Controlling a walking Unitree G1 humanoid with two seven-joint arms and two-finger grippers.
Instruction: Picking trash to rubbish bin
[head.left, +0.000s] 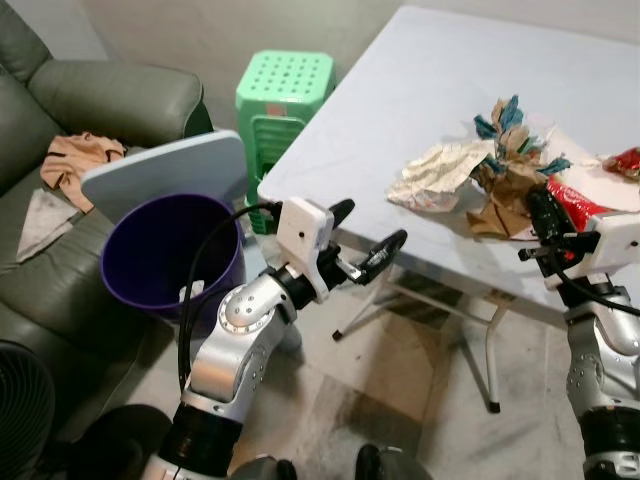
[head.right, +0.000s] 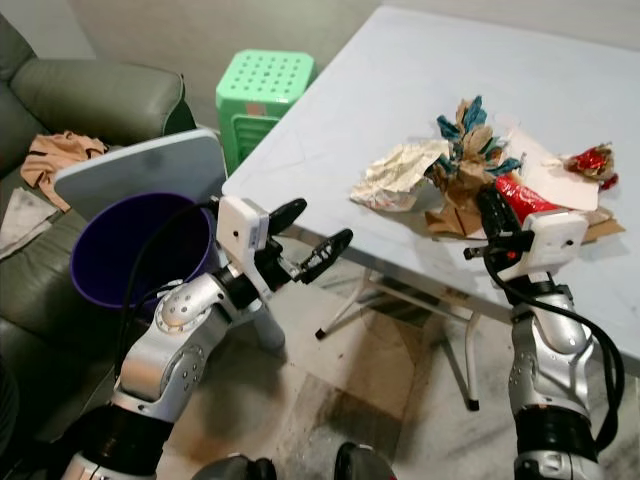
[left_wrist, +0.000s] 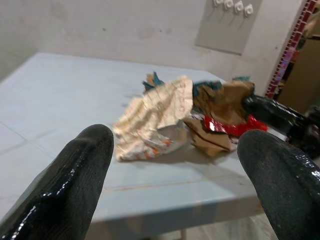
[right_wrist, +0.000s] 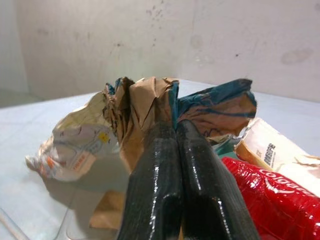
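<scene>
The trash pile lies on the white table, near its front edge: a crumpled brown paper bag, a pale printed wrapper and a red wrapper. The right gripper has its fingers pressed together against the brown bag; whether paper is pinched between them is unclear. The left gripper hangs spread wide just off the table corner. The purple rubbish bin stands on a pale chair beside the sofa.

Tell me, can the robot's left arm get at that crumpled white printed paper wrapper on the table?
Probably yes: the left gripper is open by the table's edge, and only bare tabletop lies between it and the crumpled white printed paper wrapper.
</scene>
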